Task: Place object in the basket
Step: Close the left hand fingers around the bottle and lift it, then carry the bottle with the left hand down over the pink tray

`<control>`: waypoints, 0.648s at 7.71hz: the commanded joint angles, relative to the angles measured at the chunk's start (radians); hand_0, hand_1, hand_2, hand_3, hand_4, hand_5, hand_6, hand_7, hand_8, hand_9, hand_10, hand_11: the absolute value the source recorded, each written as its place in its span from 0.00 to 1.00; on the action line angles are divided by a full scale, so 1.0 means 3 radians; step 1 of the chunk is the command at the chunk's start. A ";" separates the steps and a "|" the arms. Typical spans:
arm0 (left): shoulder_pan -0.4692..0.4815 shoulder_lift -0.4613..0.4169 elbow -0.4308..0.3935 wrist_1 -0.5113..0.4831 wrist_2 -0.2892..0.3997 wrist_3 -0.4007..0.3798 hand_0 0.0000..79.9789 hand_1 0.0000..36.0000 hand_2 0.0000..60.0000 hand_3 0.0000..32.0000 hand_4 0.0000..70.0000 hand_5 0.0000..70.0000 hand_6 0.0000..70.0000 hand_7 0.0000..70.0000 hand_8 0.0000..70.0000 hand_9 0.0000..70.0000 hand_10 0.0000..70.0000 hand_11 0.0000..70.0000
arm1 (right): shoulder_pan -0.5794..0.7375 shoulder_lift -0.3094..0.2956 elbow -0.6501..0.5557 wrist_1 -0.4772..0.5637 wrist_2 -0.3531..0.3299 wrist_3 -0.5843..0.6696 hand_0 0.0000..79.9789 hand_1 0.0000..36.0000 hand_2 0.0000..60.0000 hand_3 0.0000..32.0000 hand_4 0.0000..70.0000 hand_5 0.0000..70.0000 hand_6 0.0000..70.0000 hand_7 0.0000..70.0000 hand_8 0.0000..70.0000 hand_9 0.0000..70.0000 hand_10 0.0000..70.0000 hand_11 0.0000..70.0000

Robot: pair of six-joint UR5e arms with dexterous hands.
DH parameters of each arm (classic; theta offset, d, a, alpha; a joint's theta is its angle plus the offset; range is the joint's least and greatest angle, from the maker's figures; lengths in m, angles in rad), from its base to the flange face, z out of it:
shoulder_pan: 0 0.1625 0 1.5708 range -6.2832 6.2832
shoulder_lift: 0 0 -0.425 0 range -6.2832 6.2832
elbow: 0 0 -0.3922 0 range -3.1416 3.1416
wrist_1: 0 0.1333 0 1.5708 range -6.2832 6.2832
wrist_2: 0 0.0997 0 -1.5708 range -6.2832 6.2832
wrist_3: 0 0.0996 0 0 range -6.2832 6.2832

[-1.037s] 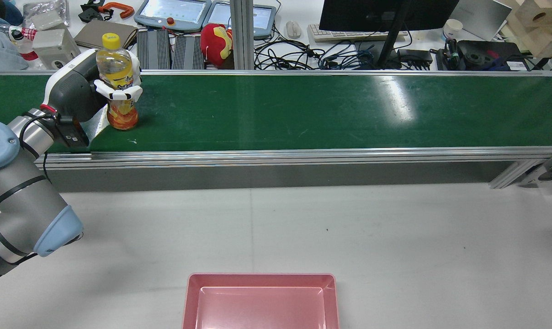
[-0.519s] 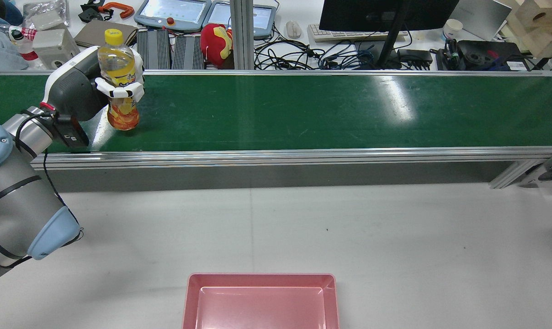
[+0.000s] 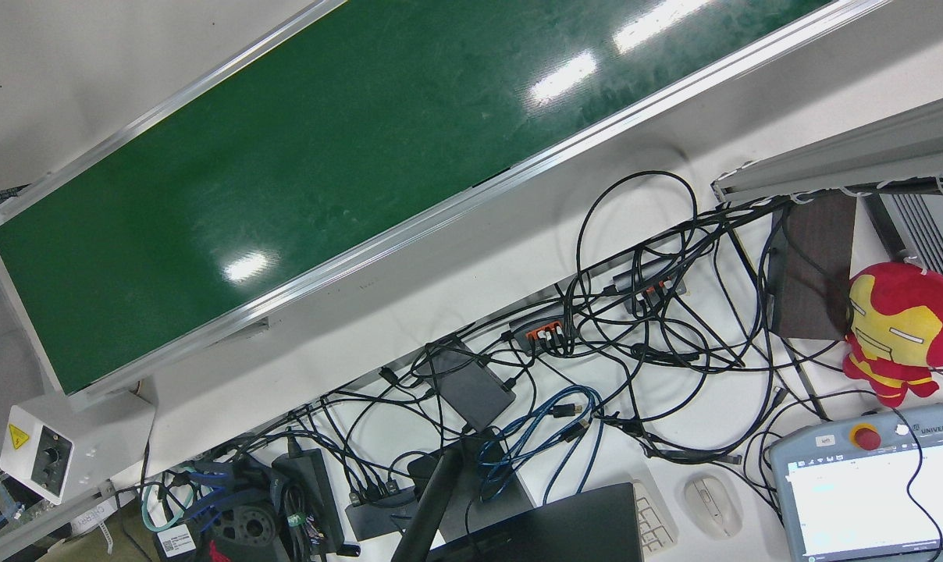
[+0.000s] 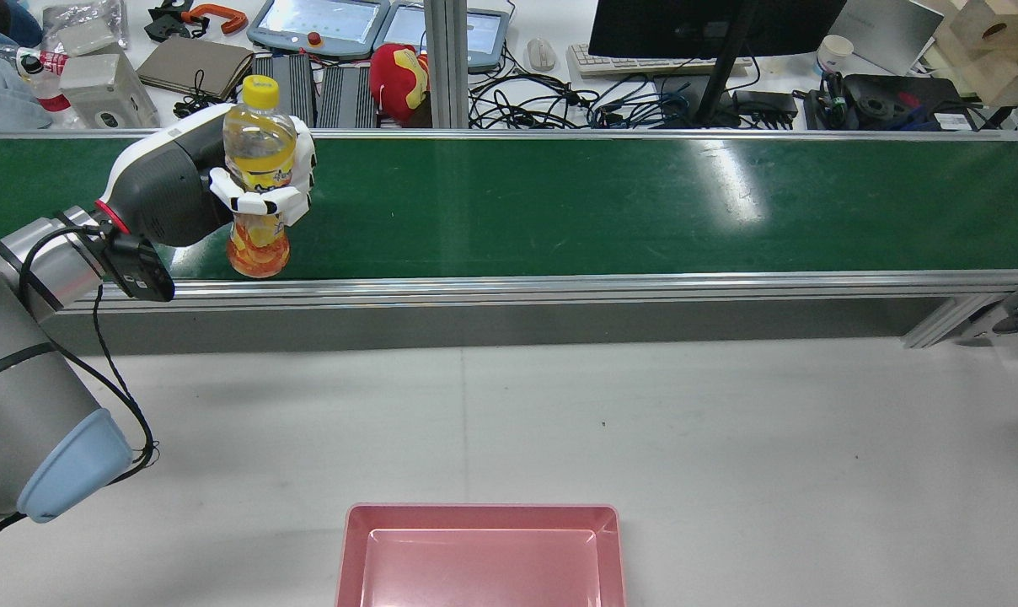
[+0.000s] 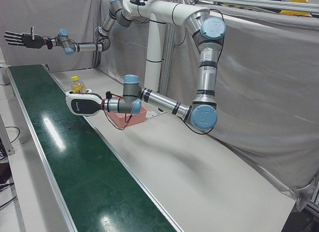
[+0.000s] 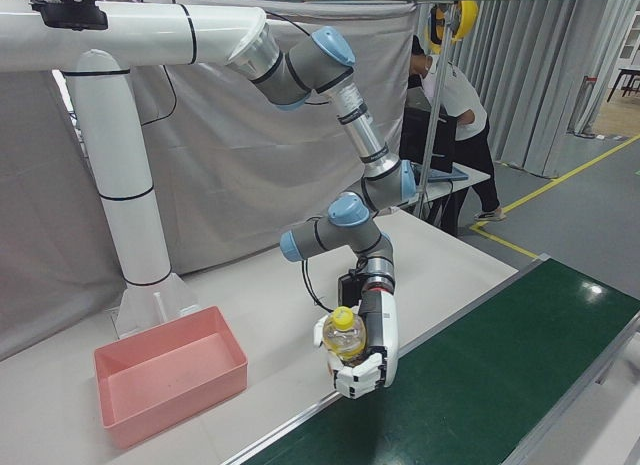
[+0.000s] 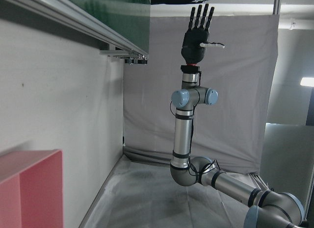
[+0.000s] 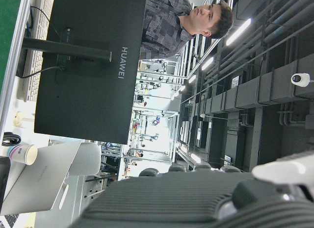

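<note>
A yellow-capped bottle of orange drink (image 4: 259, 177) stands upright in my left hand (image 4: 193, 198), whose white fingers (image 4: 260, 201) wrap its middle. The hand holds it over the near edge of the green conveyor belt (image 4: 610, 206). The bottle also shows in the right-front view (image 6: 345, 335) and the left-front view (image 5: 77, 84), with the left hand around it (image 6: 372, 350). The pink basket (image 4: 482, 516) sits empty at the table's near edge, to the right of the hand. My right hand (image 5: 20, 39) is raised high at the belt's far end, fingers spread and empty; it also shows in the left hand view (image 7: 197, 32).
The belt's aluminium rail (image 4: 559, 291) runs between belt and white table (image 4: 644, 421). Behind the belt lie cables (image 3: 596, 328), a monitor (image 4: 711, 25), teach pendants (image 4: 324, 21) and a red plush toy (image 4: 399, 80). A person (image 6: 450, 95) stands behind the station.
My left hand has carried the bottle to the right and toward the near edge of the belt, still shut on it. The basket has not moved.
</note>
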 commanded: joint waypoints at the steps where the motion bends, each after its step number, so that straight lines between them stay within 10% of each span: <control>1: 0.0534 -0.0007 -0.0380 0.0231 0.0292 0.0195 0.83 0.84 1.00 0.00 1.00 1.00 0.94 0.89 1.00 1.00 1.00 1.00 | -0.0002 0.0000 0.0000 0.0000 0.0000 -0.0003 0.00 0.00 0.00 0.00 0.00 0.00 0.00 0.00 0.00 0.00 0.00 0.00; 5: 0.1583 -0.0278 -0.0720 0.1030 0.0349 0.0967 0.81 0.77 1.00 0.00 1.00 1.00 0.93 0.91 1.00 1.00 0.97 1.00 | -0.0002 0.0000 -0.0005 0.0000 0.0000 -0.0003 0.00 0.00 0.00 0.00 0.00 0.00 0.00 0.00 0.00 0.00 0.00 0.00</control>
